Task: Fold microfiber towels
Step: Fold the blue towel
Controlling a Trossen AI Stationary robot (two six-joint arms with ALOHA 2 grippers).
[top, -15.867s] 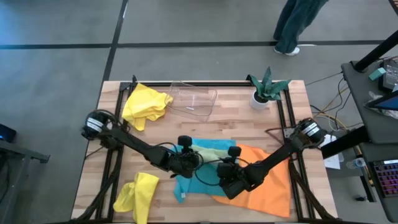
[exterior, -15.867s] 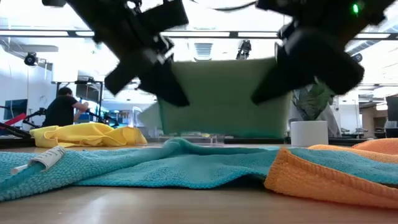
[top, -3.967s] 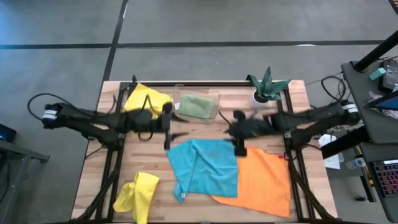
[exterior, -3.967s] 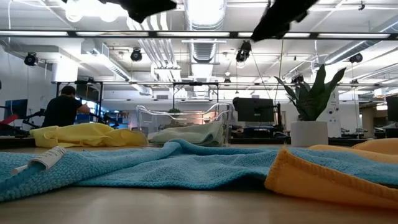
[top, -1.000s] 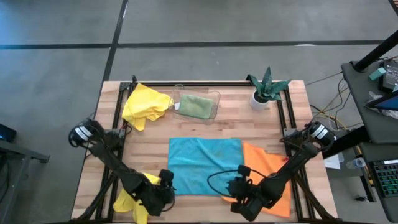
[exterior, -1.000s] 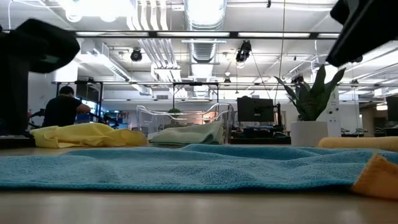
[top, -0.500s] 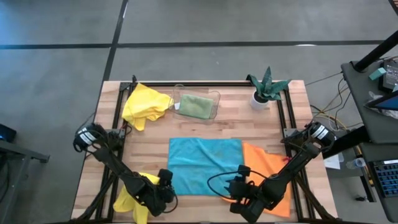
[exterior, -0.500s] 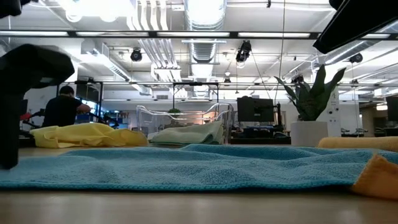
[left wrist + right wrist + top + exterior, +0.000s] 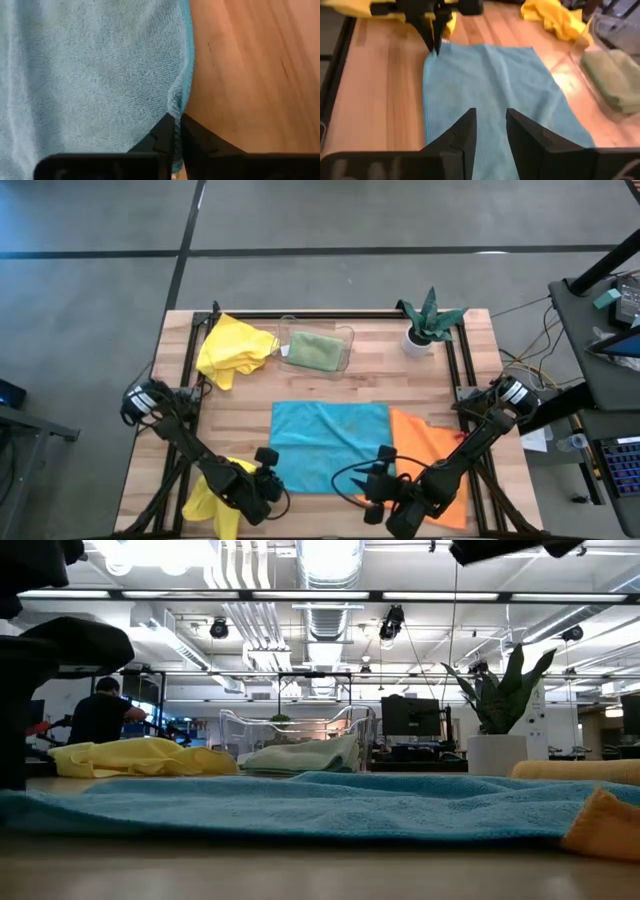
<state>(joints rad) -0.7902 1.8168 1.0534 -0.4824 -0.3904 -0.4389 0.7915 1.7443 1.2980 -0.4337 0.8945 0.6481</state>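
- Turquoise towel [image 9: 330,445], frame centre: left gripper [image 9: 176,131] pinches its corner shut.
- Right gripper [image 9: 489,131] hovers apart, empty; a lopsided lift could skew the fold.

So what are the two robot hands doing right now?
Left gripper: closed, pinching the turquoise towel's edge.
Right gripper: jaws open, empty, above the same towel.
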